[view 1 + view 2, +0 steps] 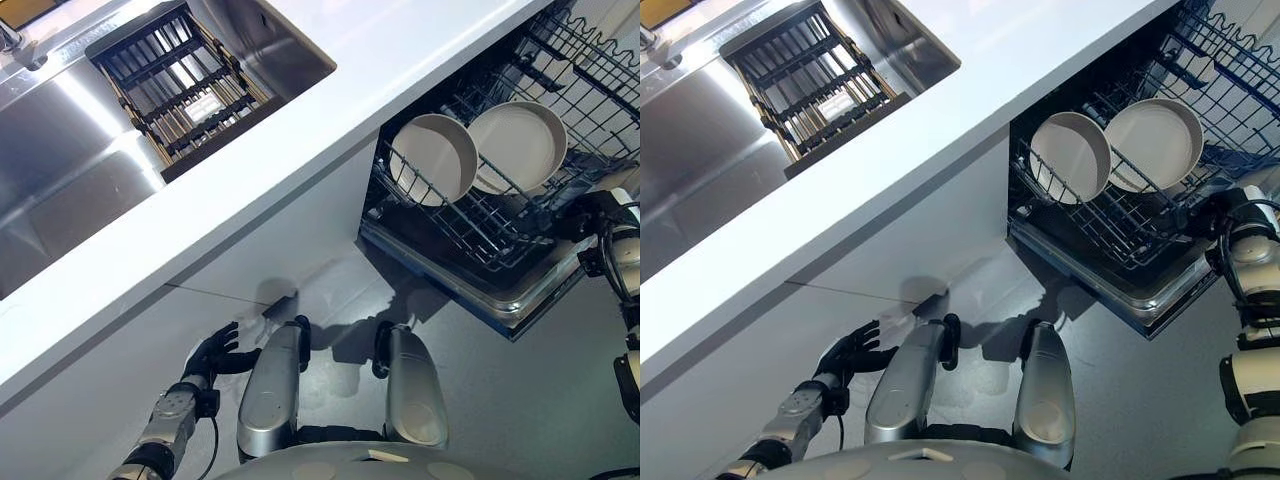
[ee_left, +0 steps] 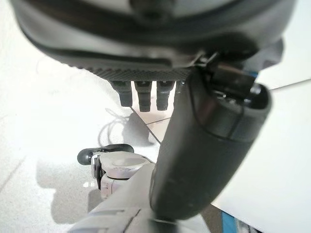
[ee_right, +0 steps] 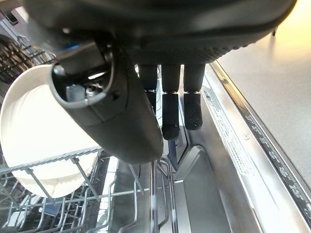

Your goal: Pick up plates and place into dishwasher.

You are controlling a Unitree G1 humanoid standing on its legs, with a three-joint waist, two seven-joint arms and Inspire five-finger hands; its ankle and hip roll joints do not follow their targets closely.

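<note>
Head stereo pair: both eyes looked steeply down from above the white counter (image 1: 300, 130), taking in the sink (image 1: 90, 150) at far left and the open dishwasher (image 1: 1140, 290) at right; the two views shared nearly the whole scene, offset slightly sideways. Left wrist camera: sat very close behind the left hand (image 2: 209, 145), facing along it toward the pale cabinet front (image 2: 53, 87). Right wrist camera: sat equally close behind the right hand (image 3: 112, 107), facing into the dishwasher rack (image 3: 73, 194), where one plate (image 3: 34, 131) also seen by the head pair appeared.
</note>
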